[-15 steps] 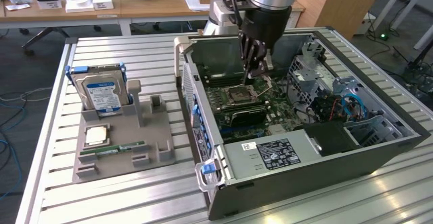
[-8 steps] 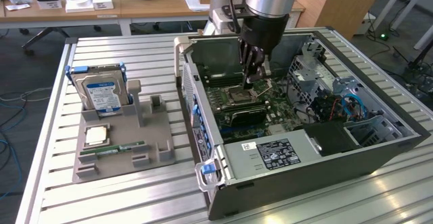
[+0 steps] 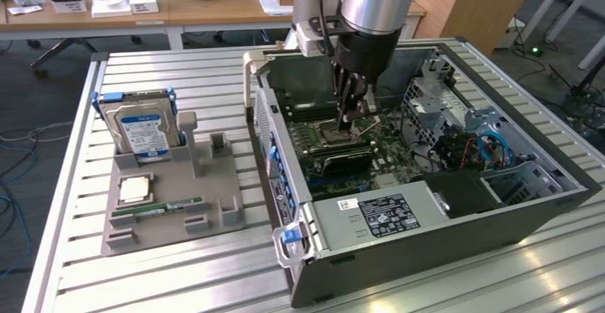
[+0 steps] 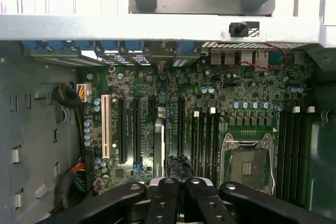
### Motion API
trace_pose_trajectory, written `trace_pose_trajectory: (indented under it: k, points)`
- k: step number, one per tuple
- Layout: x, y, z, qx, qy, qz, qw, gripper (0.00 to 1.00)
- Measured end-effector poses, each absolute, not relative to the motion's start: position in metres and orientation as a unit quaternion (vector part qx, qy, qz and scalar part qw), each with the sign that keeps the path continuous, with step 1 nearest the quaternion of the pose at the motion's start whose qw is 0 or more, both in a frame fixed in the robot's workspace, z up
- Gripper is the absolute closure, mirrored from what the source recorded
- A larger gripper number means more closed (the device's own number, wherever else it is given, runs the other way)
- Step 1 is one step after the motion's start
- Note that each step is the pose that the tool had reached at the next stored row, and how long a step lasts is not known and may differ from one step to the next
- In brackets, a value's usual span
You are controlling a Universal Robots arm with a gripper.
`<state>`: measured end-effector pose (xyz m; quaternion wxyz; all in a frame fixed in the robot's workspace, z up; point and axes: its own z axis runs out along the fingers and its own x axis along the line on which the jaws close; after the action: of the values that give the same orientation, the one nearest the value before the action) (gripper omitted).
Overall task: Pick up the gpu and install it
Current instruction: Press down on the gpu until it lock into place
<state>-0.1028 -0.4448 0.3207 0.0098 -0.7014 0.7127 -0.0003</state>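
1. Inside the open computer case (image 3: 529, 207), at the centre of the exterior view, the claw (image 3: 352, 118) is clenched over the motherboard (image 4: 236, 98).
2. Below it, the gpu (image 3: 342, 163) stands on edge in the board's slots; in the wrist view it shows as a thin edge (image 4: 159, 150) just ahead of the fingers (image 4: 167, 195).
3. Doing this well likely means pressing straight down, keeping the card upright so it seats evenly.

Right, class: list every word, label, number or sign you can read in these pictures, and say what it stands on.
None can be read.
Drive label, blue and white: print too small.
Black label on the case's power supply: white print blurred.
White sticker beside it: unreadable.
Motherboard markings: too small.
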Motion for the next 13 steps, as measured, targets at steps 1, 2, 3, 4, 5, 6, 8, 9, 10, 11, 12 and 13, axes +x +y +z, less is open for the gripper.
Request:
trace_pose_trajectory:
  k: [1,2,3,4,5,6,8,9,10,11,12,13]
  points:
    - [-0.103,-0.445,0.319,-0.701,0.713,0.000,0.010,0.89]
    - [-0.103,-0.445,0.318,-0.701,0.713,0.000,0.010,0.89]
    - [-0.103,-0.445,0.317,-0.701,0.713,0.000,0.010,0.89]
    - [-0.103,-0.445,0.315,-0.701,0.713,0.000,0.010,0.89]
    - [-0.103,-0.445,0.314,-0.701,0.713,0.000,0.010,0.89]
    - [-0.103,-0.445,0.312,-0.701,0.713,0.000,0.010,0.89]
    - [-0.103,-0.445,0.310,-0.701,0.713,0.000,0.010,0.89]
    - [-0.103,-0.445,0.309,-0.701,0.713,0.000,0.010,0.89]
    - [-0.103,-0.445,0.309,-0.701,0.713,0.000,0.010,0.89]
    - [-0.103,-0.445,0.309,-0.701,0.713,0.000,0.010,0.89]
    - [-0.103,-0.445,0.309,-0.701,0.713,0.000,0.010,0.89]
    - [-0.103,-0.445,0.309,-0.701,0.713,0.000,0.010,0.89]
